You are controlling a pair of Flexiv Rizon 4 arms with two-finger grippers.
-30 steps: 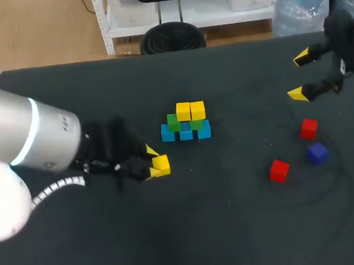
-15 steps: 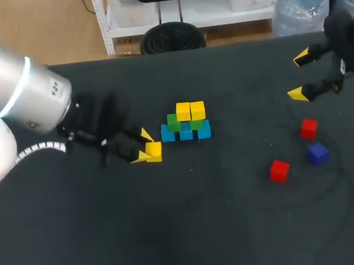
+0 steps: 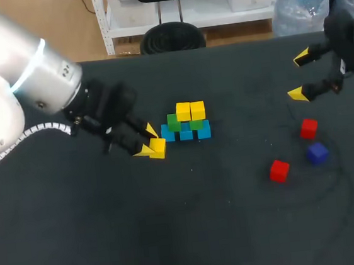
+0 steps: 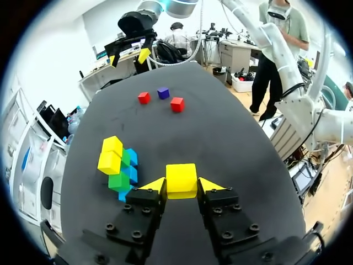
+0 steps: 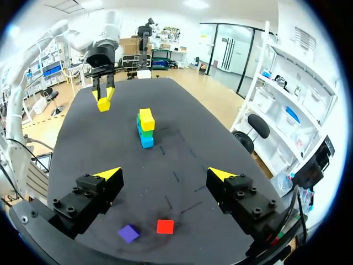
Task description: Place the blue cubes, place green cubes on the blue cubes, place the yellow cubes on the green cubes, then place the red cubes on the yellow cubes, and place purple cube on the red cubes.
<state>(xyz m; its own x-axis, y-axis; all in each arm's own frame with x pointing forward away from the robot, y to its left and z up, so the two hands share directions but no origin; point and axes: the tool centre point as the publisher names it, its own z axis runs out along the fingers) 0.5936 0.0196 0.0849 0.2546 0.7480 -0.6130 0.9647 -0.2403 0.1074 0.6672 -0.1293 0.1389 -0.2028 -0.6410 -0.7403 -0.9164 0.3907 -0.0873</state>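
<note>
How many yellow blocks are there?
3. Two yellow cubes sit side by side atop the stack. The third yellow cube is gripped in the left end effector, beside the stack. None looks hidden.

Head view: fixed, high behind the robot, looking down on most of the tabletop (image 3: 237,227). Left wrist view: close behind the left hand (image 4: 181,185), facing along its fingers across the tabletop. Right wrist view: behind the right hand (image 5: 164,174), facing back the other way. All three share the stack (image 3: 185,116).
</note>
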